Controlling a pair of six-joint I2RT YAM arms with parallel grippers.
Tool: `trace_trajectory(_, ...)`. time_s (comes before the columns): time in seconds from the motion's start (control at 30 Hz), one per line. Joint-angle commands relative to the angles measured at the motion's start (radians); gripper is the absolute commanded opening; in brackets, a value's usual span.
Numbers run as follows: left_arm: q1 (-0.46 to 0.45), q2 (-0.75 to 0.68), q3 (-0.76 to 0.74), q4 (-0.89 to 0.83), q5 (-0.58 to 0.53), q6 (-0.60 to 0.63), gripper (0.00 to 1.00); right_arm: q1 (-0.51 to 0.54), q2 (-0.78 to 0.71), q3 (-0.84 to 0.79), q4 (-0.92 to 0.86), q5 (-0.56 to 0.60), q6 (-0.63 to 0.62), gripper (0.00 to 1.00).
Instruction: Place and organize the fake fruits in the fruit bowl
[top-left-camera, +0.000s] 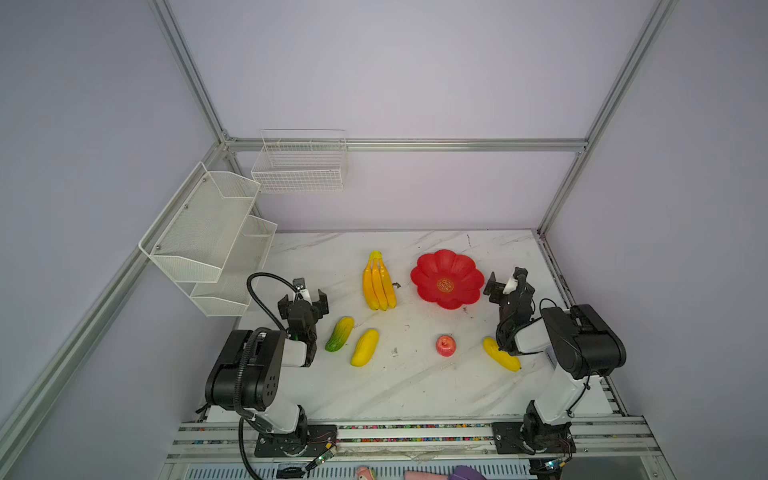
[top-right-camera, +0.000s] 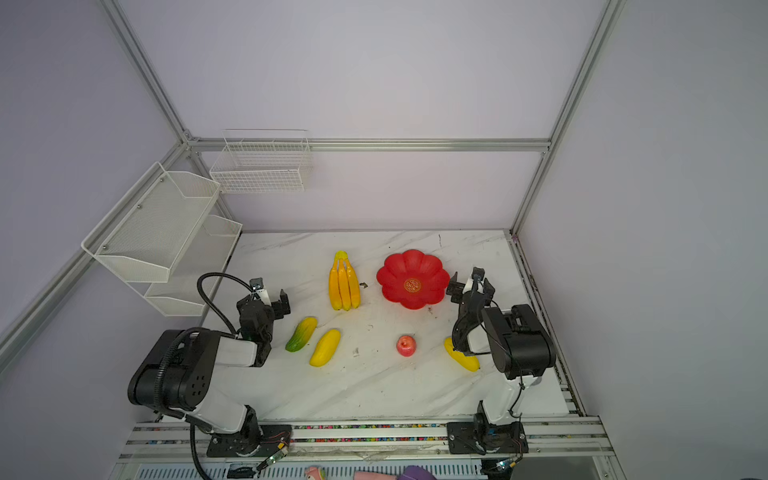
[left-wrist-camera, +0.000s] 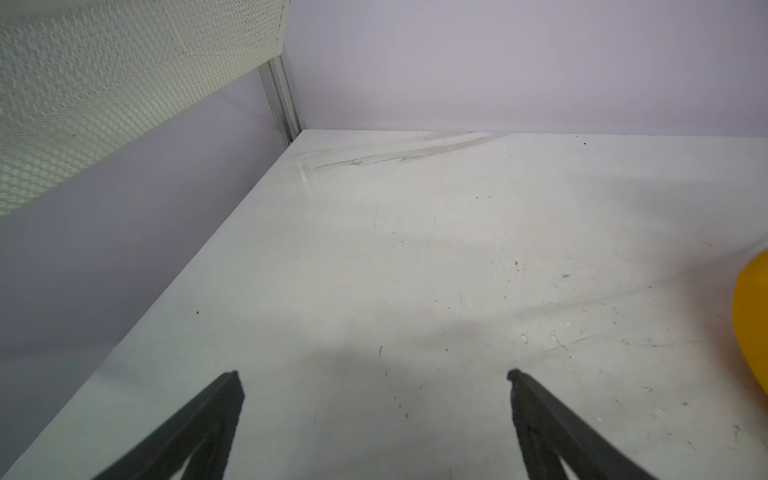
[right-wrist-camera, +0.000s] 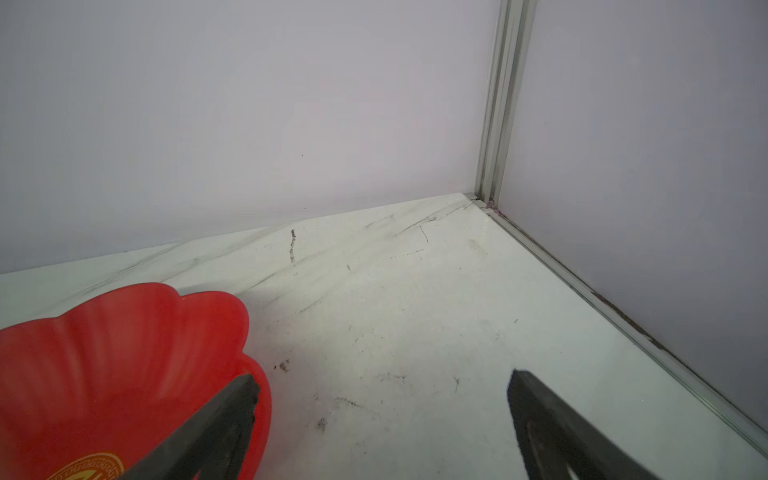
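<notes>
glossy red fruit bowl, flower-shaped, scalloped

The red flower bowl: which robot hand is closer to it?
Right. The right gripper is open, just beside the rim of the fruit bowl. The left gripper is open too, but far off on the other side of the banana bunch.

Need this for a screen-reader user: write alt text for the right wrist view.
The open right pincer hovers beside the red flower-shaped fruit bowl, one finger in front of its scalloped rim, the other over the white marble table. Lilac walls meet at a metal corner post.
</notes>
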Motion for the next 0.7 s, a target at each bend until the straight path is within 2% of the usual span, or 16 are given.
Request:
trace_trajectory(0.0, -0.002, -0.008, 0.004, 0.041, 0.007, 0.014, 1.00, -0.001, 0.007, 0.001, 0.052, 0.010, -0.020, 0.97)
trace_trajectory(0.67, -0.002, -0.008, 0.004, 0.042, 0.006, 0.014, 1.00, -0.008, 0.008, 0.004, 0.045, -0.004, -0.014, 0.97)
